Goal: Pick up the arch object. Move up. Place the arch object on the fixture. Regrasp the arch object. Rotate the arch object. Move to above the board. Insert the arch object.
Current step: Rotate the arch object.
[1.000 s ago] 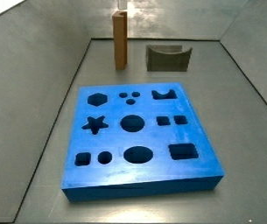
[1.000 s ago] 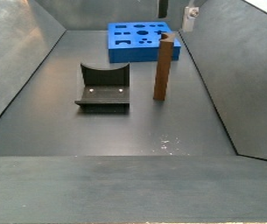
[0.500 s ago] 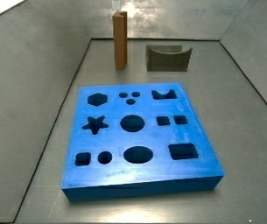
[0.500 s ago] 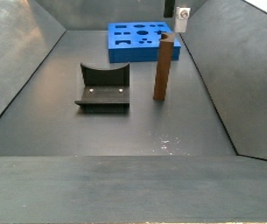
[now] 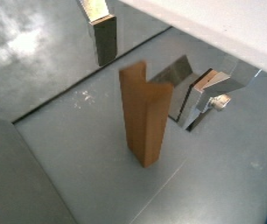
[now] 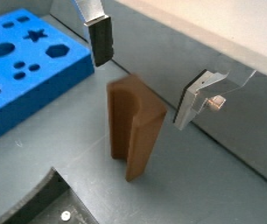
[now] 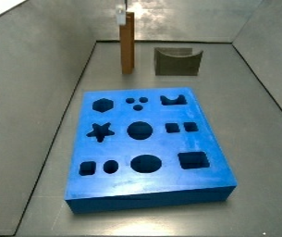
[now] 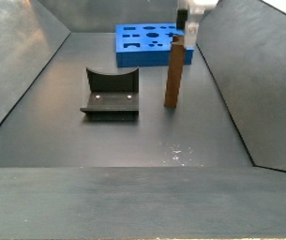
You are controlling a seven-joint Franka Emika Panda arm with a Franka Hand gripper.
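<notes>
Gripper (image 6: 151,66) spread wide above upright arch object (image 6: 133,124), fingers (image 6: 101,41) clear on either side, touching nothing, fixture (image 8: 110,93) nearby.

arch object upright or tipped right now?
Upright. The arch object stands on end on the floor in both side views; the open gripper hangs above it, fingers clear of it.

Arch object (image 6: 133,127): matt, smooth, wood-like brown. Board (image 7: 147,139): smooth blue plastic. Gripper (image 6: 147,70), above the arch: silver metal plates, dark pads. Floor (image 8: 132,136): dull grey.
</notes>
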